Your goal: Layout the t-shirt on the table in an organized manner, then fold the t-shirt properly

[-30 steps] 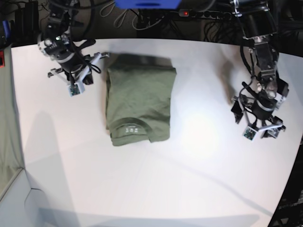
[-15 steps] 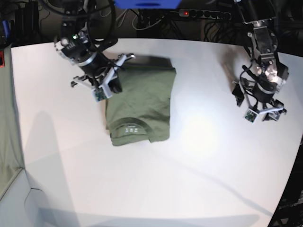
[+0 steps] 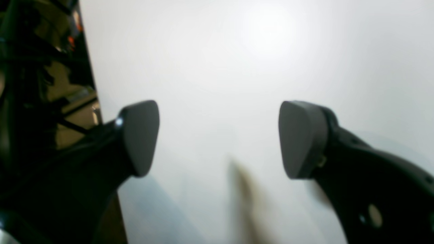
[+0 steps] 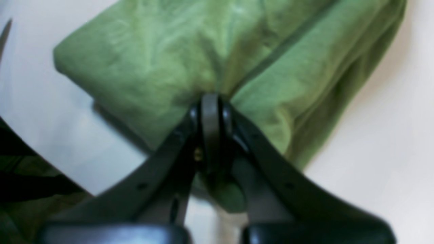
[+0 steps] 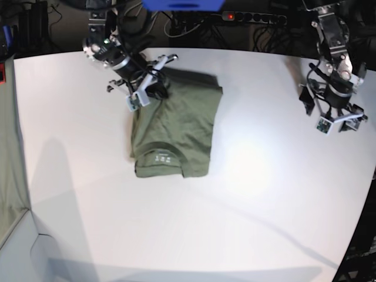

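The folded olive t-shirt (image 5: pixel 176 126) lies on the white bench (image 5: pixel 235 223), its far part under the clenched right pincer (image 4: pixel 211 101), while the left pincer (image 3: pixel 217 139) hangs spread wide and empty, well apart over bare bench.

Dark, cluttered surroundings beyond a brightly lit work surface

Along the top of the base view runs a black power strip (image 5: pixel 249 17) with a red light, among tangled dark cables (image 5: pixel 176 26); a blue object (image 5: pixel 183 4) sits at top centre. A grey-green panel (image 5: pixel 10 158) fills the left edge. A bright light glare (image 5: pixel 244 164) falls right of centre.
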`<action>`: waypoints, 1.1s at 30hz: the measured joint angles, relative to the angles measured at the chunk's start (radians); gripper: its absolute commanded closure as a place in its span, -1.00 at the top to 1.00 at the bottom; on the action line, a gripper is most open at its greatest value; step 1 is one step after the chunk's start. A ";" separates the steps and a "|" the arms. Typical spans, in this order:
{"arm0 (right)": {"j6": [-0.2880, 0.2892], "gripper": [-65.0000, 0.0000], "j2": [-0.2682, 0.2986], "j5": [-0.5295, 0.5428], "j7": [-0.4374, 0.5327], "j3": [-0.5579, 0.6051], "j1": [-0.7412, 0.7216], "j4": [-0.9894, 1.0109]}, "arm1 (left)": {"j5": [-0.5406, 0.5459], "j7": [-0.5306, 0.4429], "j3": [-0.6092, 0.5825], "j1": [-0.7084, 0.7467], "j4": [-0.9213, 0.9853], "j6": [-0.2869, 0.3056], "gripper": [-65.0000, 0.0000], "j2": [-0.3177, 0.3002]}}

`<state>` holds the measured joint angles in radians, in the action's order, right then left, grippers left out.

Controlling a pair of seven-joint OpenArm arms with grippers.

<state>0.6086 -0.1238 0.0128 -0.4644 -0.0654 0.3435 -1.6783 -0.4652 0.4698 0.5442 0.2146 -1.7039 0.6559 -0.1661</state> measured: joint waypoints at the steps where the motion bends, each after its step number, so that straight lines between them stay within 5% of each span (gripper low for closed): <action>1: 0.000 -1.00 0.005 0.002 0.005 -0.002 0.000 0.006 | -0.002 0.002 0.007 0.008 0.000 0.000 0.64 0.000; 12: -0.001 -1.00 0.035 -0.033 -0.036 -0.004 0.041 -0.201 | 0.002 0.000 0.035 0.073 0.000 0.000 0.64 -0.001; 21: 0.000 -1.00 0.035 -0.032 -0.040 -0.008 0.152 -0.320 | 0.213 0.005 0.107 0.164 -0.067 -0.002 0.63 0.018; 30: 0.001 -1.00 0.031 -0.025 -0.035 -0.166 0.265 -0.320 | 0.325 0.003 0.153 0.351 -0.236 -0.005 0.62 0.109; 33: 0.001 -1.00 0.030 -0.027 -0.039 -0.257 0.293 -0.320 | 0.359 0.004 0.152 0.420 -0.256 -0.003 0.37 0.148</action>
<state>0.6098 -0.0940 -0.0147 -0.5034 -0.3225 0.6369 -1.9984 -0.1062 0.4740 0.6960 0.6342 -1.9594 0.6529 -0.0185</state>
